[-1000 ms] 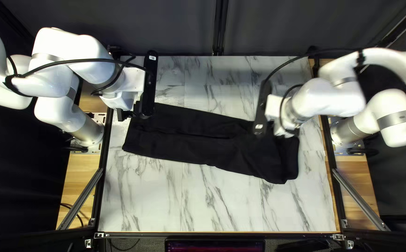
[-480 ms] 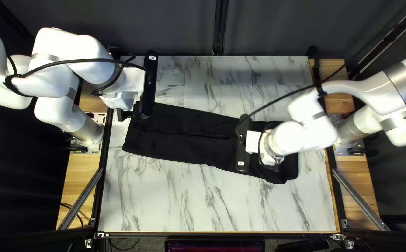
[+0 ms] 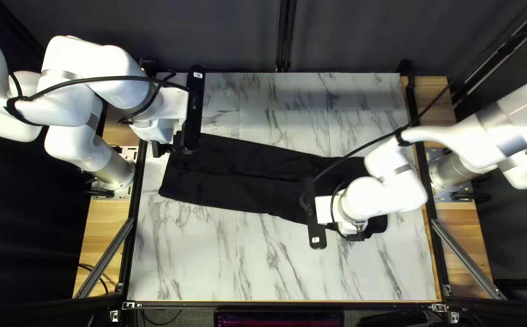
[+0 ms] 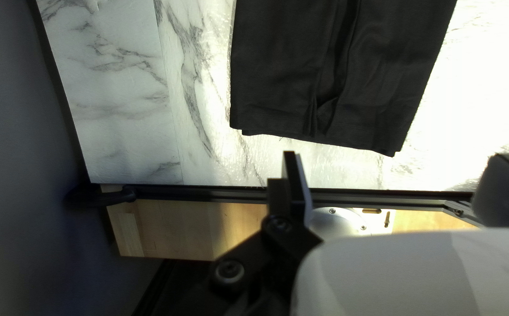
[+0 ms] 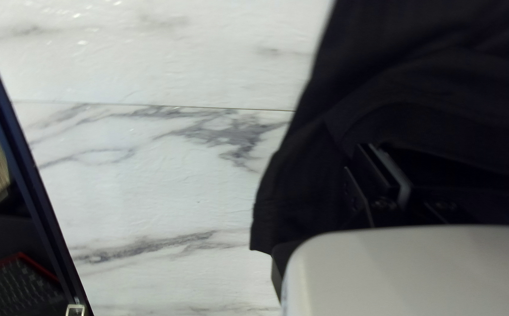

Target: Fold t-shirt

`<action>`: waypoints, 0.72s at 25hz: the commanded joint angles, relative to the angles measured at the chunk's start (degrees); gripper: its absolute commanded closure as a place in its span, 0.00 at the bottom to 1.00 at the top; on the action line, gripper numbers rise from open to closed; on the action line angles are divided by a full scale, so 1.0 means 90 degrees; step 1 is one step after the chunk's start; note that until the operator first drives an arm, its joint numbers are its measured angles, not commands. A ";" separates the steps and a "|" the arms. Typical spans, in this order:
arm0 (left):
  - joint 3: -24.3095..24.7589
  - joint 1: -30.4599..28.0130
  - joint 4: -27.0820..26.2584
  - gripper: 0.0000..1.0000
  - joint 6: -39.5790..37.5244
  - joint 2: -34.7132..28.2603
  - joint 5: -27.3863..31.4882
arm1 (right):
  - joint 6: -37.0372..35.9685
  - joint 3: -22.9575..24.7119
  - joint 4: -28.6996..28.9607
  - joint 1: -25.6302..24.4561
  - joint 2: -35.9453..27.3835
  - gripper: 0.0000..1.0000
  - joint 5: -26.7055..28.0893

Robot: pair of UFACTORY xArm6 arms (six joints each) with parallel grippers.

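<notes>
The black t-shirt (image 3: 233,175) is lying on the bench (image 3: 275,266) in a long strip, reaching from near the left gripper (image 3: 163,148) to beneath the right gripper (image 3: 355,235). The left gripper is hovering with its fingers (image 4: 296,175) standing wide apart and holding nothing; the shirt's narrow end is lying just ahead of it. The right gripper is hanging over the shirt's other end, near a corner. I am unable to tell how far it is parting or whether it is gripping any cloth.
</notes>
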 commanded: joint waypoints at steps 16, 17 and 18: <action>0.0000 0.0000 0.0000 0.00 0.0000 0.0000 0.0000 | 0.0836 0.1928 0.0684 -0.1618 -0.1442 0.00 -0.2186; 0.0000 0.0000 0.0000 0.00 0.0000 0.0000 0.0000 | 0.0947 0.1950 0.0701 -0.1601 -0.1327 0.00 -0.2368; 0.0000 0.0000 0.0000 0.00 0.0000 0.0000 0.0000 | 0.1052 0.1938 0.0674 -0.1581 -0.1176 0.00 -0.2528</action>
